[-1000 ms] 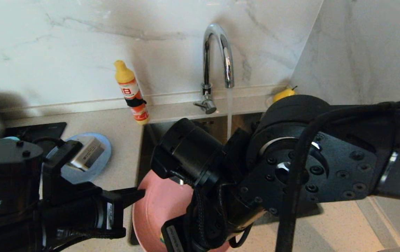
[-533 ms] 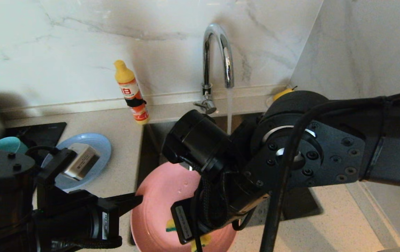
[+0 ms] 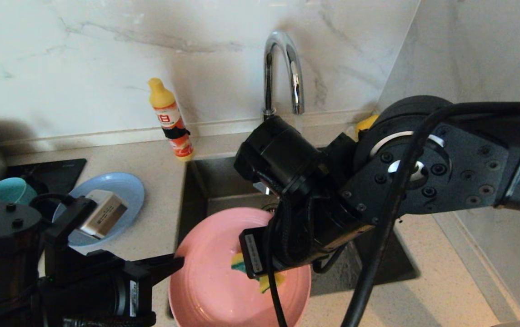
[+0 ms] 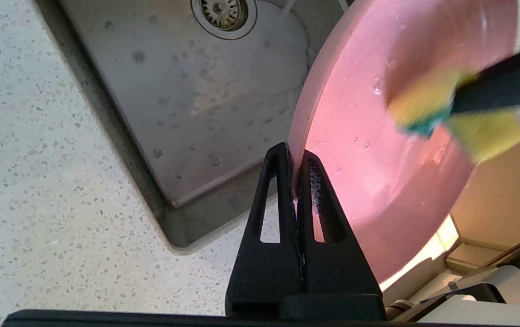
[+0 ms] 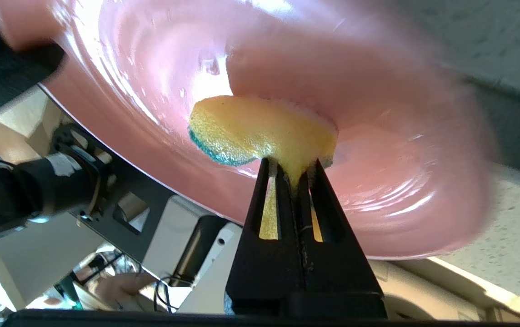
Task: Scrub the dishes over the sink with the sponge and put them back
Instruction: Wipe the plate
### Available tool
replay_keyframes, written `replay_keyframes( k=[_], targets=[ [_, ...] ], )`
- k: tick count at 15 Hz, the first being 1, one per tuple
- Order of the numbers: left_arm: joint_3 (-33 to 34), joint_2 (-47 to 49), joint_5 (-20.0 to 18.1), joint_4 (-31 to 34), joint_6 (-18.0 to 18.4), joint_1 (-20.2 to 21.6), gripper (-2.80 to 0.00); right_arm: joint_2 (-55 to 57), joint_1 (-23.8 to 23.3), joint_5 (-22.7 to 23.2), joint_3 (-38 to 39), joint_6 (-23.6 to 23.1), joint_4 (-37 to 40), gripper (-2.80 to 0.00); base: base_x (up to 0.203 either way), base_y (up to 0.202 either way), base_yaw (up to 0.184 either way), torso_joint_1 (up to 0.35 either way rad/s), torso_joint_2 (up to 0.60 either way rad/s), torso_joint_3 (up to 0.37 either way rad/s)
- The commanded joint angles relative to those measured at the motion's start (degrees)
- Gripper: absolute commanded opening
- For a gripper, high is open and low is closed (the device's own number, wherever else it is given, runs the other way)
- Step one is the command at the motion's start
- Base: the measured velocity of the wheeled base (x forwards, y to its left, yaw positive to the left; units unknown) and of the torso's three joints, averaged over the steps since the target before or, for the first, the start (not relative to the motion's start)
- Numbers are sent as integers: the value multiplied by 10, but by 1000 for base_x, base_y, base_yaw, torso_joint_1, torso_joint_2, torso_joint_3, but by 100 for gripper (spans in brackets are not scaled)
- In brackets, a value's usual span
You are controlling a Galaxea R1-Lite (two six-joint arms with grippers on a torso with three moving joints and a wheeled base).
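From the head, my left claw (image 3: 176, 263) pinches the pink plate (image 3: 210, 290) over the sink (image 3: 223, 181); my right claw (image 3: 260, 277) presses the sponge (image 3: 237, 262) onto it. Left wrist shows the drain (image 4: 223, 11) most clearly. Right wrist shows my fingers clamping the sponge's foam.

The speckled counter (image 3: 151, 181) carries a grey-blue plate (image 3: 126, 193), a bottle (image 3: 171, 120) and the sink (image 3: 214, 181).

Sponge (image 3: 269, 279) on plate (image 3: 214, 281) — over sink (image 3: 223, 190), bottle (image 3: 171, 120) behind.
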Motion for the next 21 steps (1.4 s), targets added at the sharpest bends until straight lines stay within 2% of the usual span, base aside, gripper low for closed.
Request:
replay_keyframes(
  k=[1,6,11,15,21],
  targets=[
    [2,-5,0,-1,-1,-1,-280,-25,-4,-1,0,0,-1,-280,0,0,0,0,0,0],
    [9,-5,0,-1,-1,-12,-280,-17,4,-1,-1,-1,-44,-280,0,0,0,0,0,0],
    [12,-1,0,-2,-4,-12,-280,13,38,-1,-1,-3,-61,-280,0,0,0,0,0,0],
    [10,-1,0,-2,-9,-12,-280,29,64,1,0,-11,-39,-280,0,0,0,0,0,0],
    [8,0,2,-3,-11,-12,-280,25,70,3,11,-7,34,-280,0,0,0,0,0,0]
  ],
)
